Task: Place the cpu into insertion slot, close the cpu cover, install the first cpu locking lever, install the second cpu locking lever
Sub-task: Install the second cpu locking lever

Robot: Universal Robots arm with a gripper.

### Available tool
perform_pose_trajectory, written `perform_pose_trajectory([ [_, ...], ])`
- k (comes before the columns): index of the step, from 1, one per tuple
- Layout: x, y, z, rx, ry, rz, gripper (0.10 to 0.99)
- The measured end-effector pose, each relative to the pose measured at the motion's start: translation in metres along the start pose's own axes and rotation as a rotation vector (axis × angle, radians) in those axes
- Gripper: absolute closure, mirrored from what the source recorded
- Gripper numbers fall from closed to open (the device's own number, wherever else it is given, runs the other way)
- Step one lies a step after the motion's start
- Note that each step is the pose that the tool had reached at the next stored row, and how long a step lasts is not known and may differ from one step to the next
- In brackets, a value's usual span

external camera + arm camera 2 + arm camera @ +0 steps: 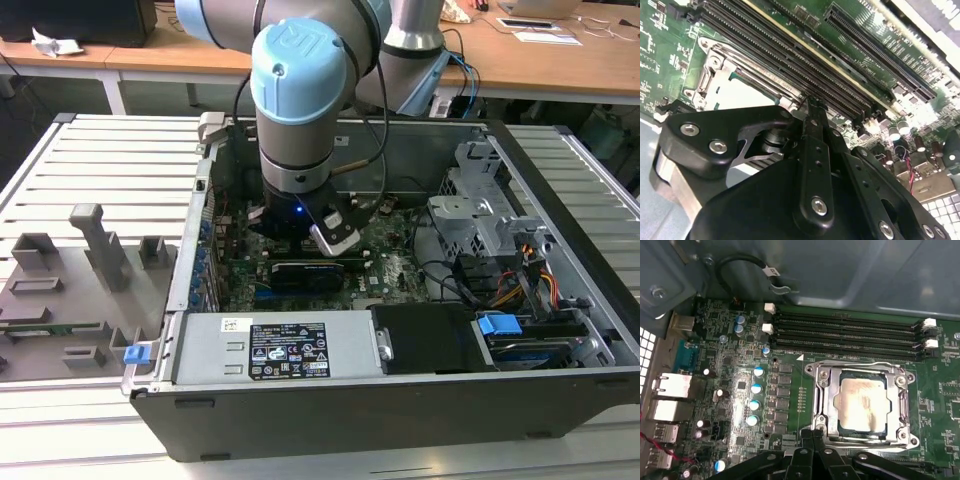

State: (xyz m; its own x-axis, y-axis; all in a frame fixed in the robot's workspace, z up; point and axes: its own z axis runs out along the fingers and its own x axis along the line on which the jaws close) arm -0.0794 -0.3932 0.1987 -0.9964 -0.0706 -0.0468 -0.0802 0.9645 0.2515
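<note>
first wrist view: square silvery cpu point(863, 405) under framed cpu cover point(826, 405)

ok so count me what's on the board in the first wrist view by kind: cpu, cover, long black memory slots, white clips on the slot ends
cpu: 1
cpu cover: 1
long black memory slots: 4
white clips on the slot ends: 4
total: 10
</note>
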Motion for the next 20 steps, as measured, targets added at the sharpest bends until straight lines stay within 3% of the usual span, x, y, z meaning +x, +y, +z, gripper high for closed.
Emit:
perform_pose_trajectory([
  [4, 0.0026, 0.0002, 0.0, -0.021, -0.0014, 0.001, 0.98],
  [6, 0.0034, -0.0002, 0.0016, -0.026, -0.0019, 0.001, 0.98],
  [20, 0.0039, -0.0018, 0.0, -0.026, -0.0019, 0.001, 0.98],
])
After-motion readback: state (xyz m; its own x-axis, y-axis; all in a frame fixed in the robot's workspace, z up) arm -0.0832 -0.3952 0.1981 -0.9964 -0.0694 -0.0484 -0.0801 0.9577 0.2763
